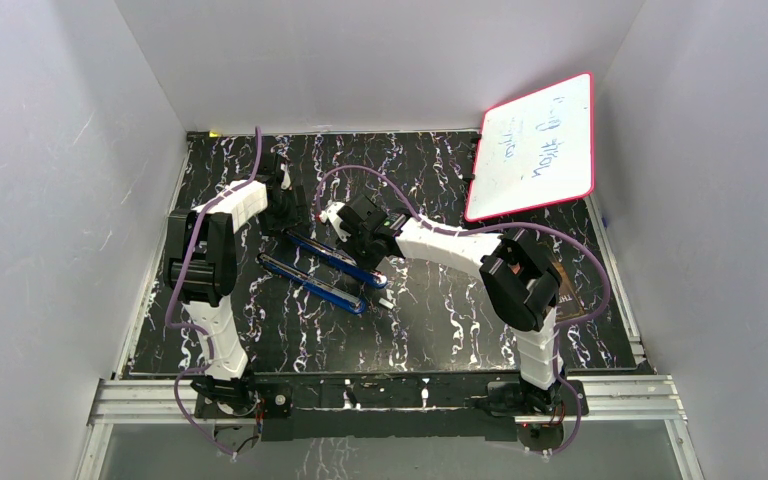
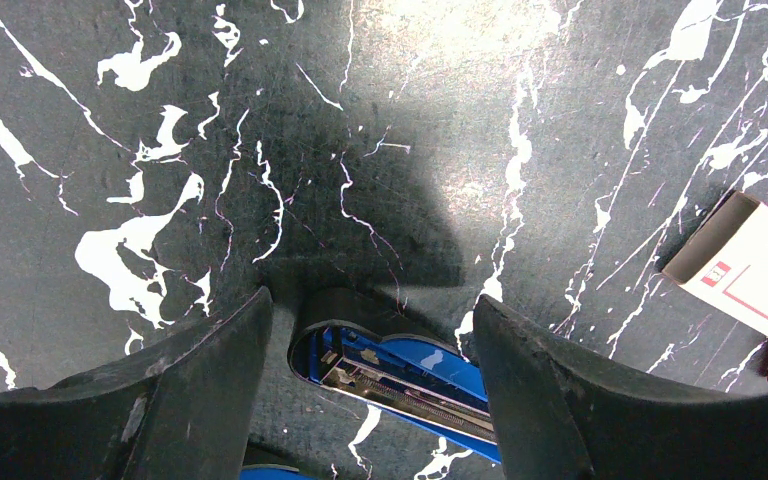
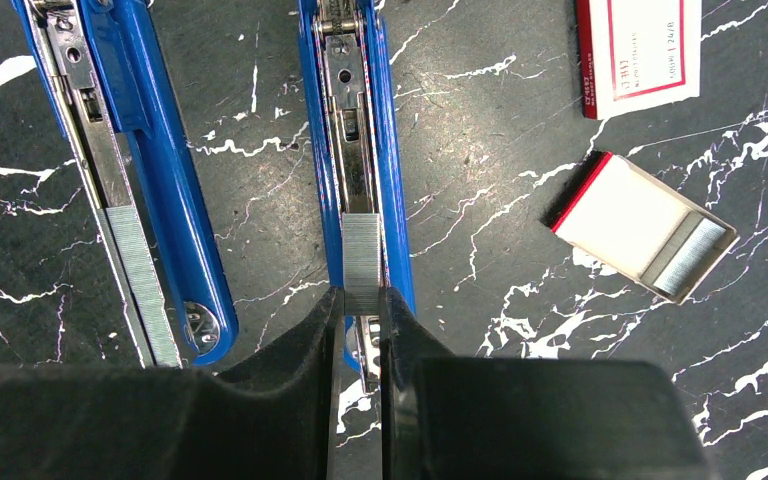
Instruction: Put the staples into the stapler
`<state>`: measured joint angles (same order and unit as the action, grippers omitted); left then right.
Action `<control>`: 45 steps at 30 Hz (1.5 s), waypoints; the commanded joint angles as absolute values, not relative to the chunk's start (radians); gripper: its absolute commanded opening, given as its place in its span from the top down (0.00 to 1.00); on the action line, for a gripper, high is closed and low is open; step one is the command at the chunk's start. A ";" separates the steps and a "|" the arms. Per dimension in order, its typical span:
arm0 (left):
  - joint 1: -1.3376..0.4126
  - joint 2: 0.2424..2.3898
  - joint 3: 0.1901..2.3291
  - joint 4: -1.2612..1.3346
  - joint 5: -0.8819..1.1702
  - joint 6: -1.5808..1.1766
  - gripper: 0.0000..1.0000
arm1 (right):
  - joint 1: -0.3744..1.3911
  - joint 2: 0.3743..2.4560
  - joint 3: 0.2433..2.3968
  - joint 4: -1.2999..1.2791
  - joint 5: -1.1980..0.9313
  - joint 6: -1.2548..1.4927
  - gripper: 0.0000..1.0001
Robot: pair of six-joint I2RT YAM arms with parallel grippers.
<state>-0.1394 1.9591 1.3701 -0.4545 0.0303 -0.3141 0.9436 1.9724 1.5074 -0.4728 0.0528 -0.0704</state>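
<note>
Black fingers of the right gripper [image 3: 362, 305] fill the bottom of the right wrist view, pinched together on the lower end of a staple strip [image 3: 362, 255]. The strip runs lengthwise over the metal channel of an open blue stapler [image 3: 355, 120] at centre frame, and its upper part shows above the fingertips. Whether it sits fully down in the channel I cannot tell. In the left wrist view the left gripper [image 2: 370, 300] has its jaws apart, one on each side of that stapler's rounded end at bottom centre. At the left of the right wrist view lies a second blue stapler [image 3: 160, 170], also open, with a row of staples [image 3: 145, 285] in its rail. At right sits a box tray [image 3: 625, 215] with a strip of joined staples [image 3: 695, 255] in its lower-right end. A red-and-white sleeve [image 3: 640, 50] lies at top right.
</note>
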 commanded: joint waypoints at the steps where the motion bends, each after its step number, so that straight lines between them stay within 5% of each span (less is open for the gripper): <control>1: -0.143 1.965 1.393 -0.483 0.060 -0.311 0.29 | 0.941 1.957 1.526 -0.479 0.055 -0.064 1.00; 45: -0.143 1.968 1.394 -0.483 0.061 -0.310 0.29 | 0.941 2.009 1.570 -0.535 0.059 -0.083 1.00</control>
